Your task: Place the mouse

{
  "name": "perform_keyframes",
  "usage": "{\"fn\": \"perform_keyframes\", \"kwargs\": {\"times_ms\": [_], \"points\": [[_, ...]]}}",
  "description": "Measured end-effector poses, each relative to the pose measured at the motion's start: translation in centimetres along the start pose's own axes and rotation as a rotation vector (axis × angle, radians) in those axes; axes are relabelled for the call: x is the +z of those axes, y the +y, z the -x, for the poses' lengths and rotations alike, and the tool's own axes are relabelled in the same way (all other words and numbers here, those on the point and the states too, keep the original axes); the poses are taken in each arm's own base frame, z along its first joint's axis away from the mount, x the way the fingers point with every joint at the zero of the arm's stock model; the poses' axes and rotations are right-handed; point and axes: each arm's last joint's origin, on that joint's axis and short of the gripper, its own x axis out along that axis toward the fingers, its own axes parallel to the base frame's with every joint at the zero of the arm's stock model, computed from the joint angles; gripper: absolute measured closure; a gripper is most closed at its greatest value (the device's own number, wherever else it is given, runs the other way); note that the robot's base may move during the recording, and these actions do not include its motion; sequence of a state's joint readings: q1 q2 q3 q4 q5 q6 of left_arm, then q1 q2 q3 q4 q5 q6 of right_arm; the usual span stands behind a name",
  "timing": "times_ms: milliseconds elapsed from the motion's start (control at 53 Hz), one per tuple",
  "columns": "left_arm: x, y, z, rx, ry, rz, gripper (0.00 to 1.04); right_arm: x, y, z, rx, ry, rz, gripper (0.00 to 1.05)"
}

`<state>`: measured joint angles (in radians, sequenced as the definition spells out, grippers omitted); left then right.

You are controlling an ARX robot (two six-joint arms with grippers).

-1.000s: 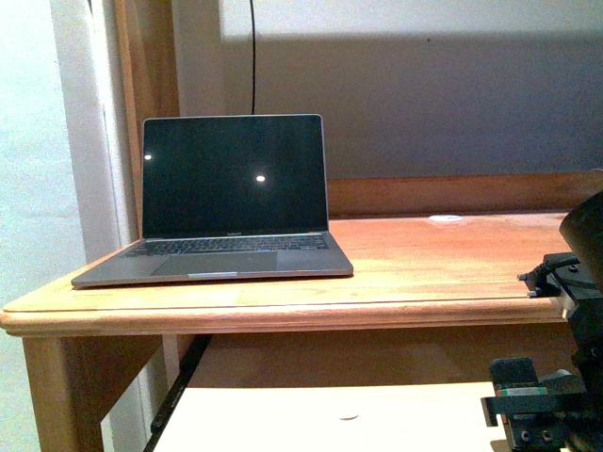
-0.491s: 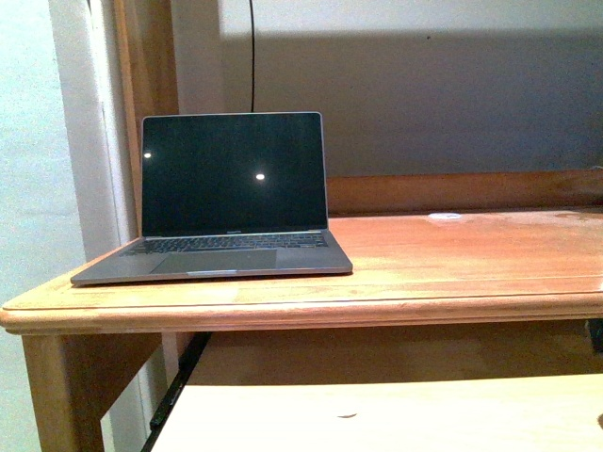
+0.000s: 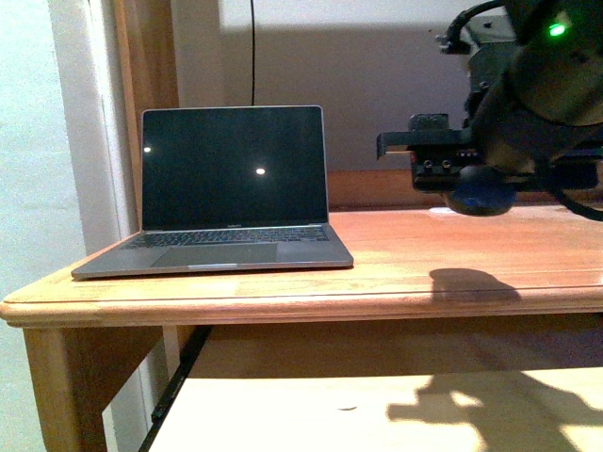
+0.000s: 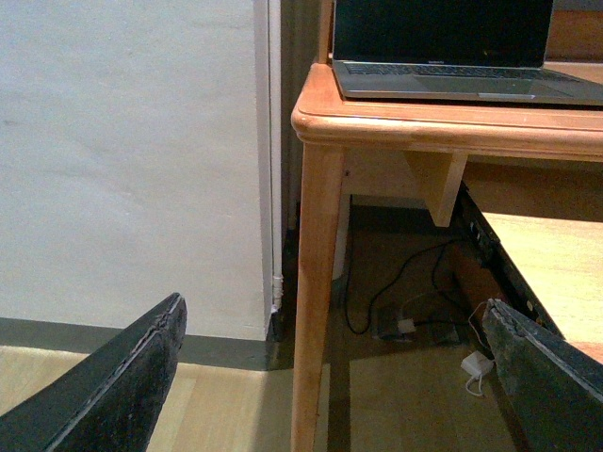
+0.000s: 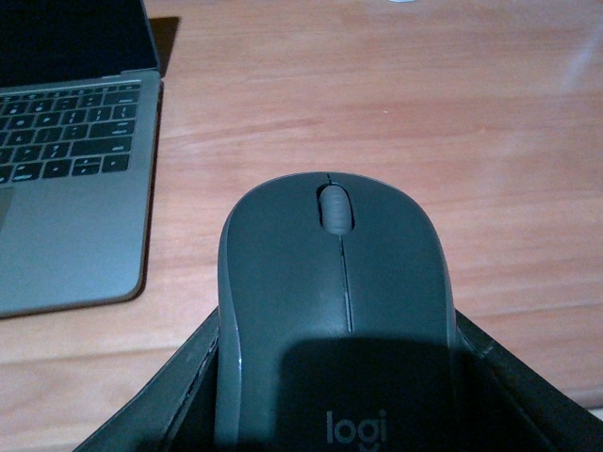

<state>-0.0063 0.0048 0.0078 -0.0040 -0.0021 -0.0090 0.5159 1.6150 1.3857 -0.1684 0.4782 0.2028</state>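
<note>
My right gripper [image 3: 480, 193] is shut on the mouse [image 3: 480, 195], a small dark grey domed mouse, and holds it in the air above the right part of the wooden desk [image 3: 424, 254]. The right wrist view shows the mouse [image 5: 334, 320] between the jaws, over bare desk wood to the right of the laptop [image 5: 66, 188]. The open laptop [image 3: 231, 198] stands on the desk's left part. My left gripper [image 4: 330, 377] is open and empty, low down near the desk's left leg [image 4: 316, 301]; it does not show in the front view.
A small white disc [image 3: 445, 218] lies at the desk's back right. A lower pale shelf [image 3: 377, 414] runs under the desktop. Cables and a white adapter [image 4: 476, 363] lie on the floor under the desk. A white wall [image 4: 132, 160] is at the left.
My right arm has come up from low at the right, out of view half a second ago, and now hangs over the desk's right part with the mouse, casting a shadow on the wood.
</note>
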Motion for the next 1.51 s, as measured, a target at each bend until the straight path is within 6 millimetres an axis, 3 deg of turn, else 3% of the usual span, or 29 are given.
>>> {"fn": "perform_keyframes", "kwargs": {"times_ms": [170, 283, 547, 868, 887, 962, 1170, 1358, 1509], "points": [[0.0, 0.0, 0.0, 0.000, 0.000, 0.000, 0.08, 0.4, 2.0, -4.7, -0.081, 0.022, 0.053, 0.49], [0.0, 0.0, 0.0, 0.000, 0.000, 0.000, 0.08, 0.0, 2.8, -6.6, -0.091, 0.034, 0.075, 0.49], [0.0, 0.0, 0.0, 0.000, 0.000, 0.000, 0.08, -1.1, 4.1, -9.6, -0.104, 0.058, 0.099, 0.49], [0.0, 0.0, 0.0, 0.000, 0.000, 0.000, 0.08, -2.0, 5.0, -11.7, -0.127, 0.066, 0.106, 0.49], [0.0, 0.0, 0.0, 0.000, 0.000, 0.000, 0.08, -1.9, 5.0, -11.8, -0.127, 0.065, 0.105, 0.46], [0.0, 0.0, 0.0, 0.000, 0.000, 0.000, 0.08, -1.9, 5.1, -11.9, -0.123, 0.061, 0.100, 0.31], [0.0, 0.0, 0.0, 0.000, 0.000, 0.000, 0.08, -1.3, 4.7, -11.6, -0.078, 0.008, 0.037, 0.06], [0.0, 0.0, 0.0, 0.000, 0.000, 0.000, 0.08, -0.7, 2.3, -9.5, 0.013, -0.054, -0.045, 0.07], [0.0, 0.0, 0.0, 0.000, 0.000, 0.000, 0.08, -0.1, -2.3, -5.2, 0.119, -0.157, -0.125, 0.07]]}}
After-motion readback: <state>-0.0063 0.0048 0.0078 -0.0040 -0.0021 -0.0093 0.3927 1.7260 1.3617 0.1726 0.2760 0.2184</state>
